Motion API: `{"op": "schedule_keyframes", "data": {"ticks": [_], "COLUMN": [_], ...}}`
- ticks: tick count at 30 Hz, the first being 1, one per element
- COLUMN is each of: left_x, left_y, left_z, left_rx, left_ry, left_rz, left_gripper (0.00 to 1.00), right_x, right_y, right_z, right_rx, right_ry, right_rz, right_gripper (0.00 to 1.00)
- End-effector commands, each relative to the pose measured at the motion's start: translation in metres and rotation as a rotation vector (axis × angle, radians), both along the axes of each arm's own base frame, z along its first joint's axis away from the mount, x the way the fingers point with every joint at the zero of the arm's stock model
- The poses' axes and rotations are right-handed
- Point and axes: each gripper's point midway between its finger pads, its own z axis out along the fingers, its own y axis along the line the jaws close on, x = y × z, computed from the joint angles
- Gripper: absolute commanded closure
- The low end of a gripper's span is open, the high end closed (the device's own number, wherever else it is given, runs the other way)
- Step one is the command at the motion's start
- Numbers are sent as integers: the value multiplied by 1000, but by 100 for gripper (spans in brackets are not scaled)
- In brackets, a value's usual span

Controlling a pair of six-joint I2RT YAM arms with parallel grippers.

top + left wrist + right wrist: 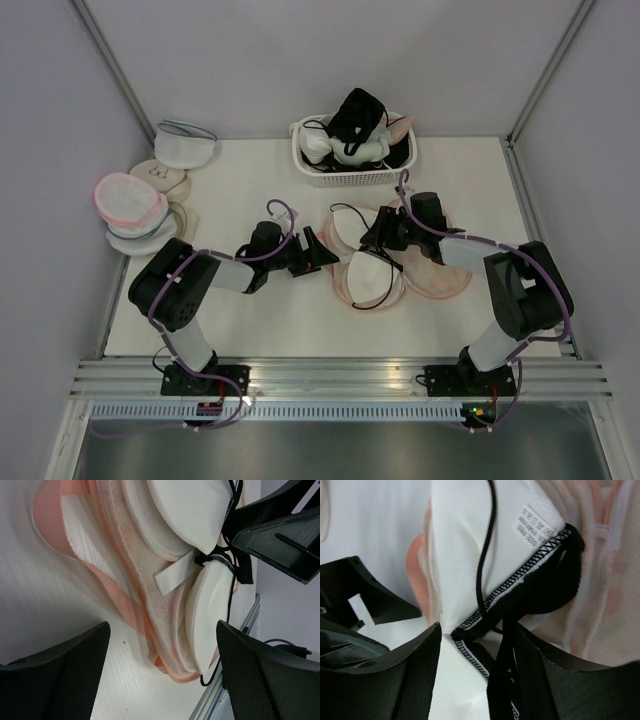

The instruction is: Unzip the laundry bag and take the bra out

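**A:** Where are we finding the bra relative to the grippers?

**B:** We are seeing the bra (368, 272) lying on the opened laundry bag (440, 275) at the middle of the table (250, 320), between the two arms. The right gripper (383, 238) is hovering directly over its centre. The left gripper (322, 252) is sitting just beside it, on the left arm's side.

**A:** Are we seeing either one holding anything?

**B:** The left one's fingers are standing wide apart and gripping nothing, with the bag's edge and the cups lying just ahead of them. The right one's fingers are spread too, straddling the dark centre band (540, 575). They may be brushing the fabric, but the close view is not letting us say.

**A:** How is the bra looking?

**B:** We are looking at two whitish moulded cups meeting at that band. A thin dark strap (487, 540) is trailing across one, and a small printed label (536, 526) is showing. Beneath, the bag's peach zip edging (55, 510) is curling out onto the table.
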Motion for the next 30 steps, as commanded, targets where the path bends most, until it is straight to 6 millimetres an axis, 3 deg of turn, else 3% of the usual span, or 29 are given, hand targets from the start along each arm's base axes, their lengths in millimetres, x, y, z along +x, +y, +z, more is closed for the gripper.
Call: {"op": "schedule_keyframes", "data": {"ticks": [1,13,15,16,19,22,24,29,30], "left_x": [-11,-15,-15,-16,-18,-22,-23,-29,-29], "left_y": [4,5,4,5,7,9,11,18,18], "left_z": [-14,-19,-19,-20,-20,-15,-8,11,23], "left_rx": [9,12,11,13,14,14,13,21,10], "left_ry": [55,64,66,68,69,58,42,0,-30], "left_rz": [1,-7,-10,-12,-10,-8,-7,-6,-5], "left_gripper": [9,9,9,9,9,9,9,9,8], "right_x": [3,8,8,9,9,9,7,8,12], "right_y": [24,58,63,64,63,58,55,51,51], "right_z": [23,1,0,1,7,29,56,141,160], "right_rx": [119,87,99,104,102,89,94,97,100], "right_ry": [-66,-15,-9,-11,-21,-66,-112,-269,-302], "right_rz": [88,163,170,169,160,145,143,156,156], "right_gripper": [36,48,64,81,99,100,100,100,100]}}
